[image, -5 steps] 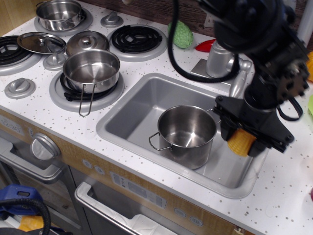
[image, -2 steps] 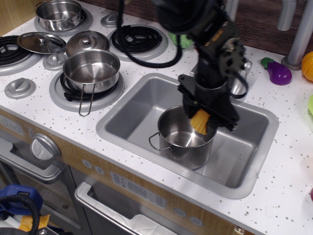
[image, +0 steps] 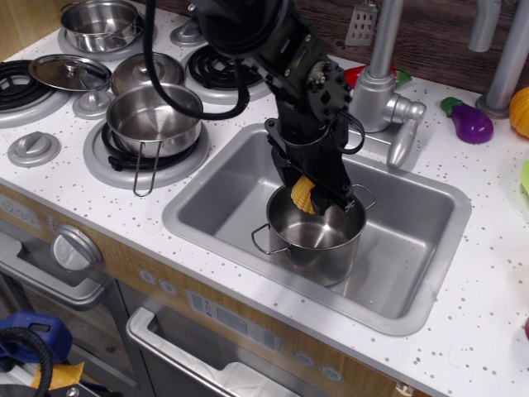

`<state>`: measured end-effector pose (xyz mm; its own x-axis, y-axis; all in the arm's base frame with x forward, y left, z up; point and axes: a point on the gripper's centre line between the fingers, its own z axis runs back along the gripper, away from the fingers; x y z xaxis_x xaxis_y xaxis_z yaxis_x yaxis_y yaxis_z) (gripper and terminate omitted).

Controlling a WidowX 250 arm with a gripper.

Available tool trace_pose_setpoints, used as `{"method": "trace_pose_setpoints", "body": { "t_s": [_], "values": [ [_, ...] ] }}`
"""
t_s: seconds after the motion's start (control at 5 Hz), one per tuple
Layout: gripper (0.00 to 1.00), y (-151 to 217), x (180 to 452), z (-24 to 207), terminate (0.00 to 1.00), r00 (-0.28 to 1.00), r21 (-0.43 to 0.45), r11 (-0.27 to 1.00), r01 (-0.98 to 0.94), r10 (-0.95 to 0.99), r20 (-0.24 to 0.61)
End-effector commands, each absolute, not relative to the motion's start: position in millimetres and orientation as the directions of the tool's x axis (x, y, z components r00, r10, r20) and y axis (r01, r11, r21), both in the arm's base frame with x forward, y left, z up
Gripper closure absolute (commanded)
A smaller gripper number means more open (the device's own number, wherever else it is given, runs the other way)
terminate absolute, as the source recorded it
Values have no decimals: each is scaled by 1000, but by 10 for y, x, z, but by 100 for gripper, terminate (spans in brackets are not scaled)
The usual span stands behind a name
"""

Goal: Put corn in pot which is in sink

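The corn [image: 302, 195] is a small yellow-orange ribbed piece held in my gripper [image: 307, 197], which is shut on it. The gripper hangs just over the back middle part of the pot's mouth. The pot [image: 316, 234] is a shiny steel straight-sided pot with wire loop handles, standing inside the grey sink [image: 409, 231] near its front middle. The corn is at about rim height and partly hidden by the black fingers. The silver faucet [image: 385, 99] stands behind the sink.
A steel pan with a long wire handle [image: 154, 121] sits on the left burner. A smaller steel pot [image: 101, 24] and lids [image: 69, 72] lie at the back left. A purple eggplant toy [image: 471, 121] lies at the right. The black arm and cable cross the stove.
My gripper has carried the corn leftward from beside the pot's right side to over the pot's mouth, then further left and slightly down. The pot has not moved.
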<state>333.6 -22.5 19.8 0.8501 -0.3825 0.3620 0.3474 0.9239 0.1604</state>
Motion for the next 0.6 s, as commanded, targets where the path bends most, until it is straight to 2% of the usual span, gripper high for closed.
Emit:
{"method": "trace_pose_setpoints", "body": {
  "t_s": [0.0,0.2,0.4],
  "values": [
    [0,-204,3365,274,0,838,169,923,346,-385,385],
    [0,-204,3365,274,0,838,169,923,346,-385,385],
    [0,-204,3365,274,100,838,169,923,346,-385,385]
  ]
}}
